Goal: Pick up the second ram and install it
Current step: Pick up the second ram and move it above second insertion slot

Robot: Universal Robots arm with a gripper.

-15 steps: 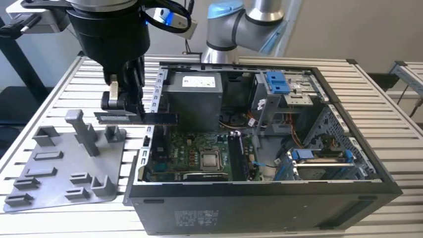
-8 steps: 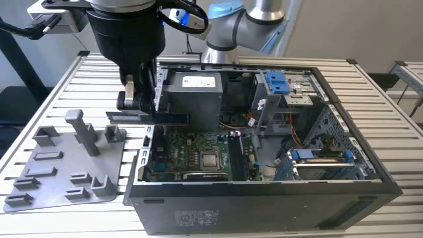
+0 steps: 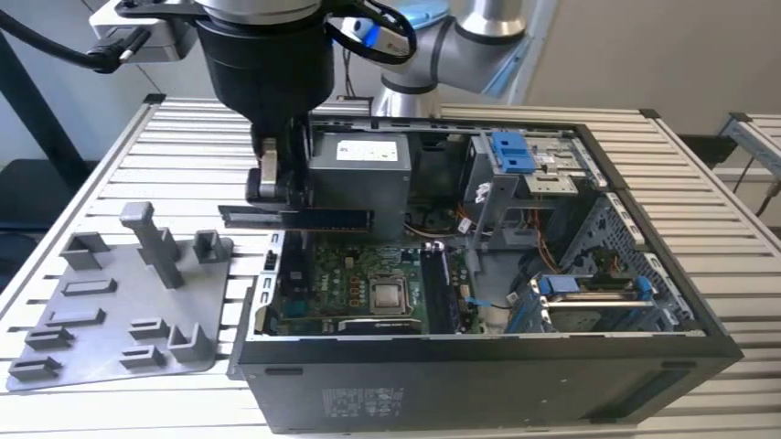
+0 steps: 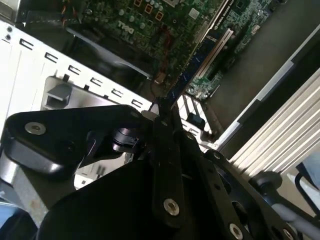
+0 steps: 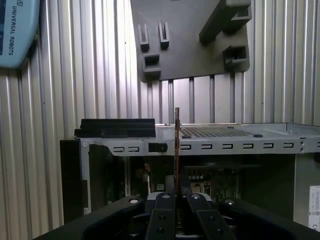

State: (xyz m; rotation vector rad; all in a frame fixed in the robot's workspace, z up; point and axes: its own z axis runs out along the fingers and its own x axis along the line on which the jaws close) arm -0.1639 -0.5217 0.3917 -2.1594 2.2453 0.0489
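The second ram (image 3: 320, 218) is a long, dark, thin stick that lies level in the air over the open computer case's wall on the exterior view's left. My gripper (image 3: 276, 194) hangs straight down from the arm and is shut on the stick near its middle. In the first wrist view the ram (image 5: 177, 145) shows edge-on, rising from between my fingers (image 5: 162, 212). In the second wrist view the ram (image 4: 192, 70) reaches out from the gripper (image 4: 162, 112) above the green motherboard (image 4: 150, 22).
The black case (image 3: 488, 384) lies open on the slatted table (image 3: 683, 174), with the motherboard (image 3: 354, 274), a grey power supply (image 3: 360, 169) and blue drive-bay clips (image 3: 513, 151) inside. A grey holder tray (image 3: 116, 315) with upright posts sits at the exterior view's left.
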